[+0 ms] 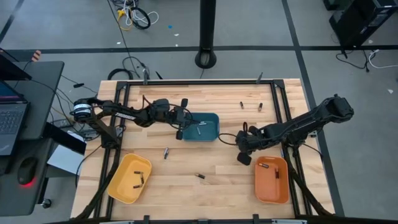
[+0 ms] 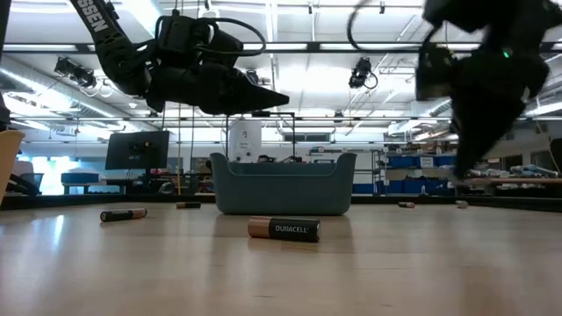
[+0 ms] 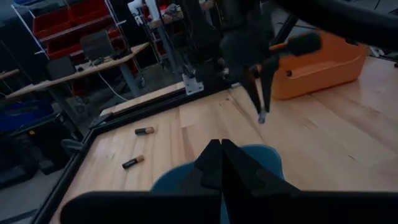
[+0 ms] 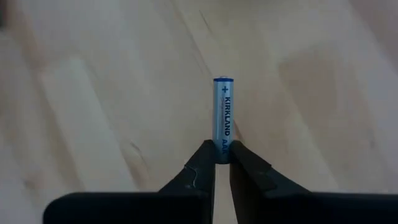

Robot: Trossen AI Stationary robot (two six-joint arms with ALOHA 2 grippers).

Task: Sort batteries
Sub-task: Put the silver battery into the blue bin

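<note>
Three trays: yellow, teal, orange. Five loose batteries on wood. Right gripper pinching one Kirkland cell; left gripper pressed together.

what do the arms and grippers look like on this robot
Two dark, near-black jointed arms with black cables looped alongside. The left arm carries white lettering. Each ends in two slim black fingers tapering to a point: left gripper, right gripper. An orange tray shows behind the right arm in the left wrist view.

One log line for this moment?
right gripper: shut on blue battery | left gripper: shut, over blue tray
</note>
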